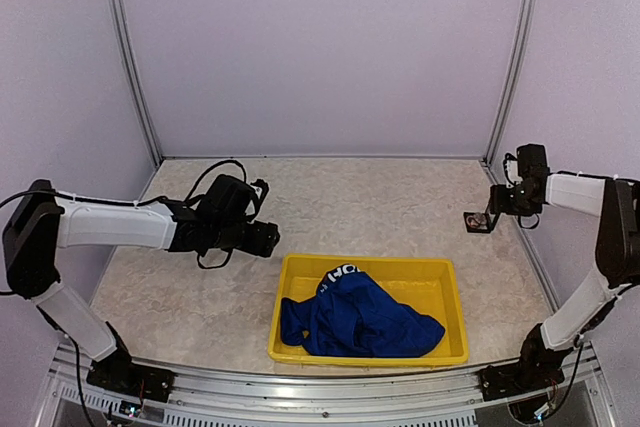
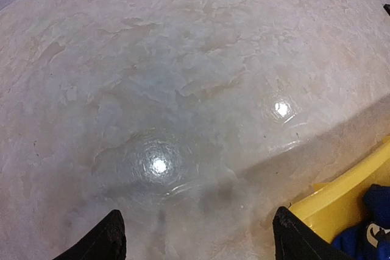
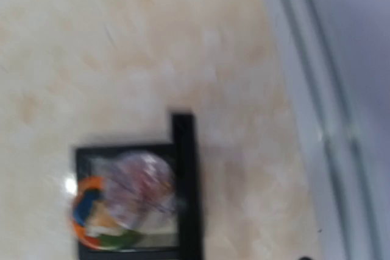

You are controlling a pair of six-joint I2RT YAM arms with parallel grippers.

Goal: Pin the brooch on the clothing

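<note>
The royal-blue T-shirt (image 1: 358, 322) lies crumpled in a yellow tray (image 1: 425, 277) at the front middle, with a bit of white print showing. It also shows in the left wrist view (image 2: 373, 226). The brooch (image 3: 119, 202) is a round colourful badge resting on a small black stand (image 3: 184, 181); it is blurred. In the top view the brooch (image 1: 477, 219) stands at the far right. My left gripper (image 2: 198, 238) is open and empty over bare table left of the tray, and it also shows in the top view (image 1: 268, 238). My right gripper (image 1: 498, 199) hovers just right of the brooch; its fingers do not show.
The tray's near corner (image 2: 341, 202) sits just right of my left gripper's right fingertip (image 2: 292, 238). A metal frame post and wall (image 3: 329, 89) run close beside the brooch stand on the right. Walls enclose the table on three sides.
</note>
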